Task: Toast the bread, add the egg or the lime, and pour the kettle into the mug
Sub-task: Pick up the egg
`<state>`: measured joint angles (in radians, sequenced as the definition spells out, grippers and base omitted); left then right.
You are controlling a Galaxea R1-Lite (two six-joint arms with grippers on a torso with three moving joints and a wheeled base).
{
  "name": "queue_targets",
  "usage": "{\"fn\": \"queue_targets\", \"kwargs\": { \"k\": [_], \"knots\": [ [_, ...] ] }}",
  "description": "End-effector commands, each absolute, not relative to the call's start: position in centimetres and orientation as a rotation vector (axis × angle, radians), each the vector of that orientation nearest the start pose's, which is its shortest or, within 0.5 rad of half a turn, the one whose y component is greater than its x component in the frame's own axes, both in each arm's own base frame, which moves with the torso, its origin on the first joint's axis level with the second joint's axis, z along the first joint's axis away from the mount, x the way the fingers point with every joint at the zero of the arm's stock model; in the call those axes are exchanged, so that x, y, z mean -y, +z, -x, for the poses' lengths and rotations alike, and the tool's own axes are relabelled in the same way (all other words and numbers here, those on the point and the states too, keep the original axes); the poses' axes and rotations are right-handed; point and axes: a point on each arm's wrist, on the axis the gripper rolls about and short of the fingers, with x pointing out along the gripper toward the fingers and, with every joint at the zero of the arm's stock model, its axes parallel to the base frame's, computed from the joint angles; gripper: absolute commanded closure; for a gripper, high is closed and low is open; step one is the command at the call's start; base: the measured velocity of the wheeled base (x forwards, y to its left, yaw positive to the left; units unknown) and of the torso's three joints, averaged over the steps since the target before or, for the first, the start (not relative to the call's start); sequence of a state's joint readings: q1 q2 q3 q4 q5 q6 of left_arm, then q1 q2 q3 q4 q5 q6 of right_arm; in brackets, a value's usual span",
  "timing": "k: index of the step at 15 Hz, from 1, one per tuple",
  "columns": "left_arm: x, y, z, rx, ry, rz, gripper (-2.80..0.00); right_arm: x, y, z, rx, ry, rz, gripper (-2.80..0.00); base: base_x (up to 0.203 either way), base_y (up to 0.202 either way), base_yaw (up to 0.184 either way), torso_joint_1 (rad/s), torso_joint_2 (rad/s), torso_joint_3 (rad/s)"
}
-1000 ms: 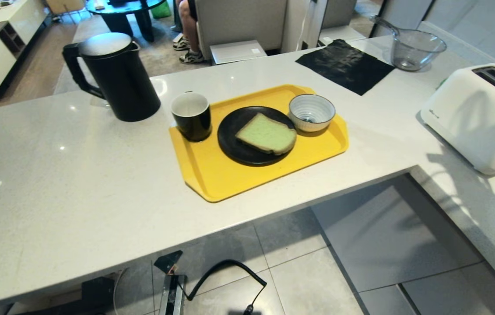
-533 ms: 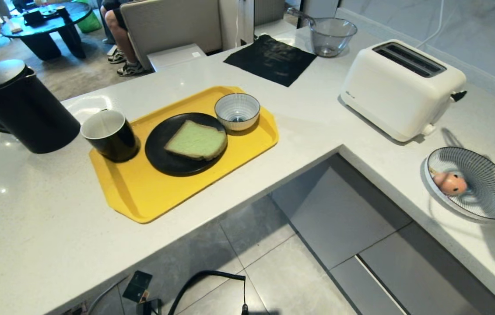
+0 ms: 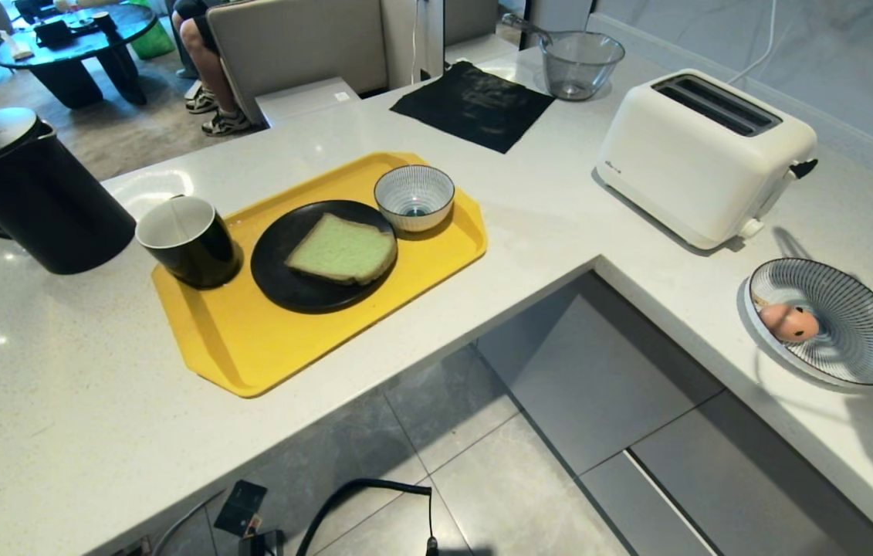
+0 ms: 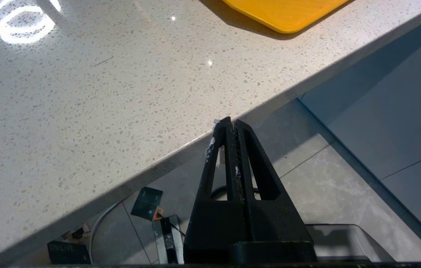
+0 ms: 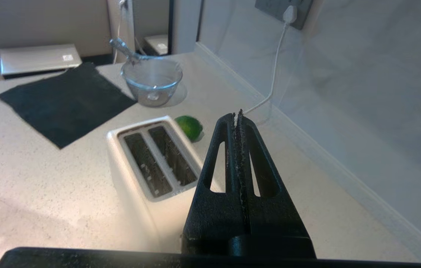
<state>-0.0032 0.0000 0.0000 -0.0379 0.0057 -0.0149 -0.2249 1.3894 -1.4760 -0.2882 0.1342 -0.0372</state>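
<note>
whole view slightly leftward since before; both grippers' fingers (image 4: pixel 229 124) (image 5: pixel 237 116) closed, empty.

**A home kitchen opening onto a living room**

An L-shaped pale speckled stone counter (image 3: pixel 81 371) carries a white 2-slot toaster (image 3: pixel 702 154), a black kettle (image 3: pixel 27 193) and a yellow tray (image 3: pixel 251 340). At the upper left of the head view, a dark coffee table (image 3: pixel 73 38) and a seated person's legs (image 3: pixel 208 69) show beyond the counter.
</note>
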Motion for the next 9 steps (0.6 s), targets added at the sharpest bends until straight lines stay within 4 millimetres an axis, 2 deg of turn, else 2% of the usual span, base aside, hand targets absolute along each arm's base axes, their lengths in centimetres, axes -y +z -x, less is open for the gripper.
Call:
{"fn": "queue_targets", "kwargs": {
  "k": [1,4,6,8,9],
  "knots": [
    [0.0,7.6,2.2,0.025,0.003,0.015,0.00,5.1,41.7,-20.4,0.287,-0.117,0.119,0.00,0.000,0.000,0.000,0.000,0.00,0.000],
    [0.0,7.6,2.2,0.025,0.003,0.015,0.00,5.7,41.1,-19.3,0.012,-0.028,0.249,0.00,0.000,0.000,0.000,0.000,0.00,0.000],
    [0.0,7.6,2.2,0.025,0.003,0.015,0.00,5.6,40.9,-18.5,-0.170,0.038,0.400,0.00,0.000,0.000,0.000,0.000,0.00,0.000],
    [0.0,7.6,2.2,0.025,0.003,0.015,0.00,6.0,39.7,-19.7,-0.279,0.109,0.576,0.00,0.000,0.000,0.000,0.000,0.00,0.000],
    [0.0,7.6,2.2,0.025,0.003,0.015,0.00,6.1,38.9,-20.2,-0.315,0.119,0.597,0.00,0.000,0.000,0.000,0.000,0.00,0.000]
  ]
}}
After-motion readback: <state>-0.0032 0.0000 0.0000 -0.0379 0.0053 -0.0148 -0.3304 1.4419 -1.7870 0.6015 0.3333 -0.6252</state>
